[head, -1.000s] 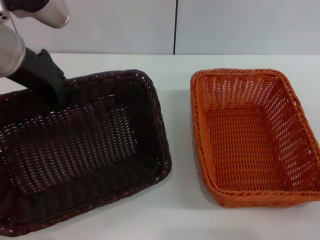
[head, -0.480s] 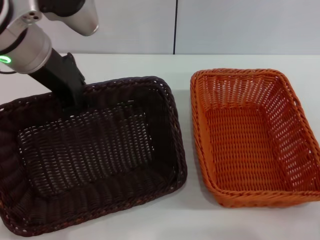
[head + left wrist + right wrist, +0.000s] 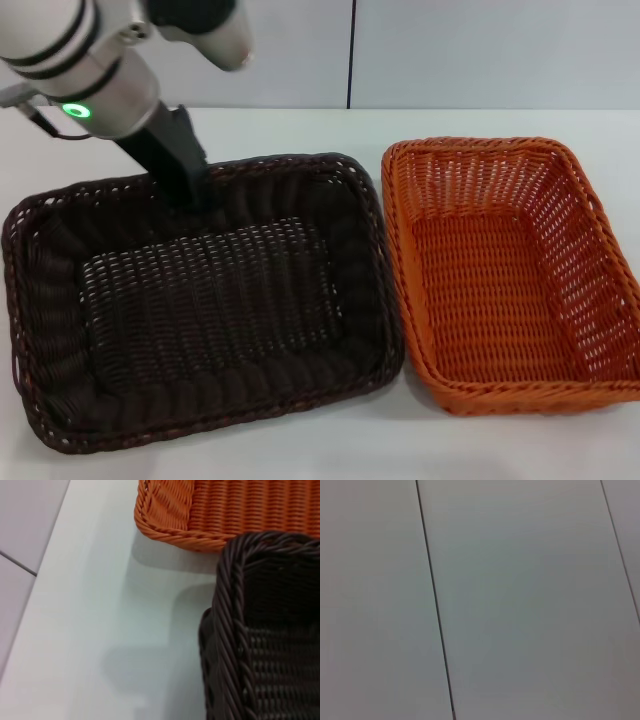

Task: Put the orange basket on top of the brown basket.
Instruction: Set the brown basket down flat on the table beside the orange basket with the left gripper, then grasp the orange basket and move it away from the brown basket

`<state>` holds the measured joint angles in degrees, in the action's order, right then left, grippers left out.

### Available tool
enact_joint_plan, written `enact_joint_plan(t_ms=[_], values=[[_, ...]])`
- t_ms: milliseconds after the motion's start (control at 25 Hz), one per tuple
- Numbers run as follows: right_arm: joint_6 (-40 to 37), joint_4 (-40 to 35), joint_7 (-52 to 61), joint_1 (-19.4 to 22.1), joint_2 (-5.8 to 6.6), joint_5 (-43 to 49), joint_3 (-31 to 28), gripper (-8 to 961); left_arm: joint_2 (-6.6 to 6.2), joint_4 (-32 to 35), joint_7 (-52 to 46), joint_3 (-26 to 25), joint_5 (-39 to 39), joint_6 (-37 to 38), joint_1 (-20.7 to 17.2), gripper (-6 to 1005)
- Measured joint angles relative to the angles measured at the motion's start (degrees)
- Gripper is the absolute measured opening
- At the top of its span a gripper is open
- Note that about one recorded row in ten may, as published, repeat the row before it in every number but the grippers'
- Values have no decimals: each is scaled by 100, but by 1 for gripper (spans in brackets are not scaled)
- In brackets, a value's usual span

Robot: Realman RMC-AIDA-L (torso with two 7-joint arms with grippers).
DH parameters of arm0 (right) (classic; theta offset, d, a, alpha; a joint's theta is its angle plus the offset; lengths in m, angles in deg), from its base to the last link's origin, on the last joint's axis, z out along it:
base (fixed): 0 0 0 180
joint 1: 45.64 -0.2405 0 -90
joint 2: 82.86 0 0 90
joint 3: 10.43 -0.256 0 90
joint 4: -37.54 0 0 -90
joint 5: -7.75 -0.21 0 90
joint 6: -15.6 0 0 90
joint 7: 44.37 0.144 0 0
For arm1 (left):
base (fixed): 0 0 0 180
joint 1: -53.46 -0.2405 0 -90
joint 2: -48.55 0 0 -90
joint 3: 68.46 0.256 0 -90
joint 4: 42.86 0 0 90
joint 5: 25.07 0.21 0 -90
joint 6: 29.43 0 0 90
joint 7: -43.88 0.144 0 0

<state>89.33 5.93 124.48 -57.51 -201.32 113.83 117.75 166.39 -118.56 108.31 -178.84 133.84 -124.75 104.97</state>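
The brown basket (image 3: 200,310) is held tilted over the left of the white table (image 3: 330,130), its right rim close beside the orange basket (image 3: 490,290). My left gripper (image 3: 195,195) reaches down from the upper left and is shut on the brown basket's far rim. The left wrist view shows a corner of the brown basket (image 3: 265,630) near a corner of the orange basket (image 3: 210,510), with a strip of table between them. The orange basket stands empty on the right. My right gripper is out of view.
A grey panelled wall (image 3: 450,50) rises behind the table's far edge. The right wrist view shows only wall panels (image 3: 520,605). Bare table (image 3: 350,445) shows in front of and behind both baskets.
My left gripper has moved to the right with the brown basket. The basket has gone from the far left to close beside the orange basket, still tilted.
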Motion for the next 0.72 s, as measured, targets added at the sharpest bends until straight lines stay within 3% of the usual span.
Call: enact_joint_plan(t_ms=[200, 560, 720], values=[[-4, 36, 0, -14, -1, 3, -4, 783, 22, 7, -50, 552, -6, 385, -30, 239], [-9, 108, -1, 5, -2, 7, -14, 775, 51, -90, -223, 933, -29, 1013, -62, 396], [-16, 123, -1, 4, -2, 7, -14, 772, 51, -300, -334, 1018, -14, 1342, -165, 586]])
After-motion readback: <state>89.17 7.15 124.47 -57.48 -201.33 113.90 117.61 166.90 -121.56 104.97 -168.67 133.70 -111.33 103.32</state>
